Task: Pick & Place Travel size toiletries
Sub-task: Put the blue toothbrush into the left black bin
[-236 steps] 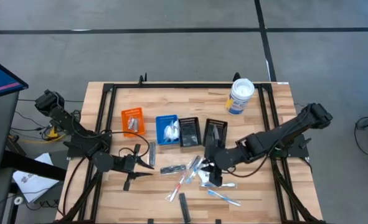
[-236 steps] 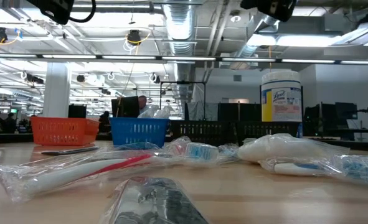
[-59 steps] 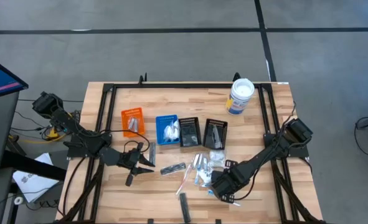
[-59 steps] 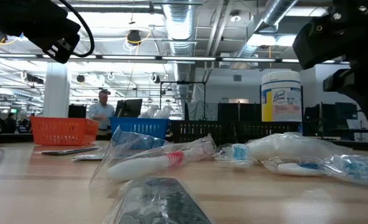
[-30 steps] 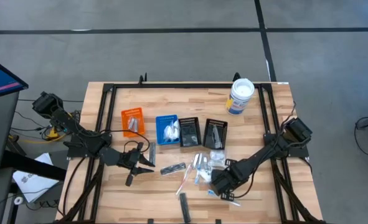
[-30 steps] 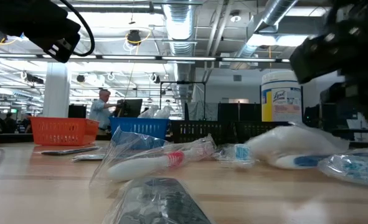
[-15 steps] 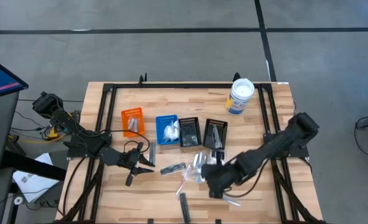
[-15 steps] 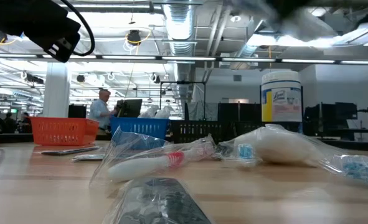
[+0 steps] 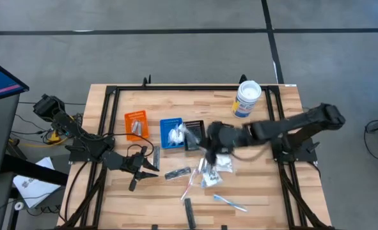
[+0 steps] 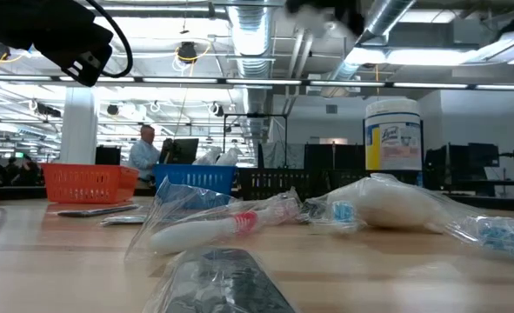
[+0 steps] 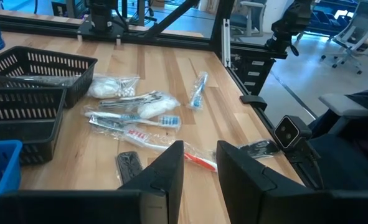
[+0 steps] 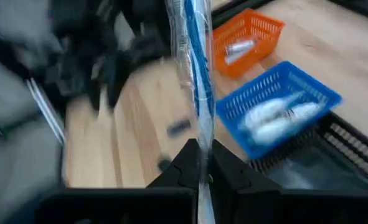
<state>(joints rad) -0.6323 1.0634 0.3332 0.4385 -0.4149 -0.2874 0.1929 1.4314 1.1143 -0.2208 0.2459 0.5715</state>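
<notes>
On the pale wooden table [image 9: 252, 198] my right gripper [image 12: 202, 163] pinches a slim clear-wrapped blue stick [image 12: 193, 74], carried above the black mesh bins [image 12: 277, 115]. I fear the thin end-grip lets it swing or slip, landing beside the bins. My left gripper [image 11: 199, 171] waits narrowly parted and empty near the table's left side.

Right gripper [image 12: 200, 163], above the black bins [image 9: 195, 135]: a wrapped stick [image 12: 195, 74] stands upright between its closed fingers [image 12: 187, 163], rising past the tips. Beyond the fingertips lie the blue bin [image 12: 277, 106], with packets [image 12: 274, 117] in it, and, farther off, the orange bin [image 12: 247, 34], holding a sachet [image 12: 236, 48].

Left gripper [image 11: 200, 163], near the table's left edge: fingers [image 11: 168, 171] slightly apart, nothing between them. Just ahead of the tips lie a stick [image 11: 165, 144] and a dark piece [image 11: 131, 167]; farther ahead, a pile of wrapped toiletries [image 11: 134, 109]. The tub [image 9: 247, 98] stands at the table's far right corner.
</notes>
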